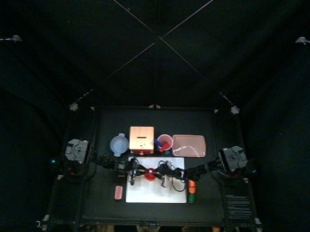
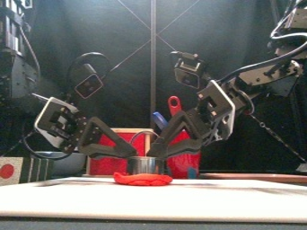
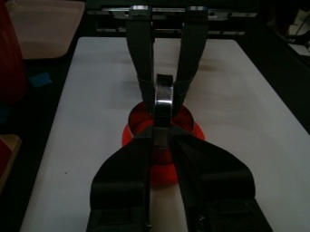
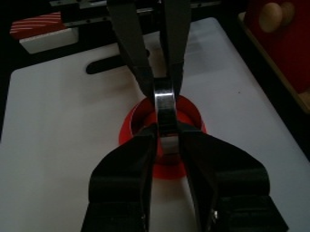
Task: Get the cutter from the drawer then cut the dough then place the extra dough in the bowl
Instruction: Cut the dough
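Both jaws gripping cutter (image 2: 146, 164), dough (image 2: 144, 180) beneath

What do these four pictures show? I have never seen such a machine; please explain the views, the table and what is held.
It is a robot with two black arms at a small table. One picture looks down from high above, one looks level from the table's front edge, and two come from cameras on the wrists. The left gripper and the right gripper meet over a white cutting board. Both seem closed on a round metal cutter, which sits on red dough. Behind stand a wooden box, a blue-grey bowl and a pink tray.
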{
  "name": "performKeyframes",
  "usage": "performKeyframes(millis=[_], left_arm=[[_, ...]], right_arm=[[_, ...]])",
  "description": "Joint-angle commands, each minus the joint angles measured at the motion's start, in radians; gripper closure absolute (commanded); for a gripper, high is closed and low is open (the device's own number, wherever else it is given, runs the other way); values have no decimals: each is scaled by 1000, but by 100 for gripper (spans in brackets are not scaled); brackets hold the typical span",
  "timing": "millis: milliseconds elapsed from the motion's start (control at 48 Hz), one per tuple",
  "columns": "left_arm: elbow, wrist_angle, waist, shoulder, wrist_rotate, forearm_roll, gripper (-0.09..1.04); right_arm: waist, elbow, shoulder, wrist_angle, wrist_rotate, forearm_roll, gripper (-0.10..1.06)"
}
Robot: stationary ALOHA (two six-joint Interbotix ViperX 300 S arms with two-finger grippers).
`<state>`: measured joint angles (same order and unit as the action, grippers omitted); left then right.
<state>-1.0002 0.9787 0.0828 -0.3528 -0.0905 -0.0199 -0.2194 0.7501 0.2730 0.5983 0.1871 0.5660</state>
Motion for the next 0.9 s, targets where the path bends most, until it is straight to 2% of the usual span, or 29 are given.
performKeyframes(millis=[21, 708, 896], left_arm=[[-28, -41, 8, -15, -12, 5, 39], [-23, -81, 14, -2, -5, 37, 39], [-18, -89, 14, 12, -2, 57, 35]], right_arm=[[-2, 3, 0, -18, -5, 5, 32], [3, 2, -17, -18, -8, 0, 32], [3, -2, -43, -20, 0, -5, 30]])
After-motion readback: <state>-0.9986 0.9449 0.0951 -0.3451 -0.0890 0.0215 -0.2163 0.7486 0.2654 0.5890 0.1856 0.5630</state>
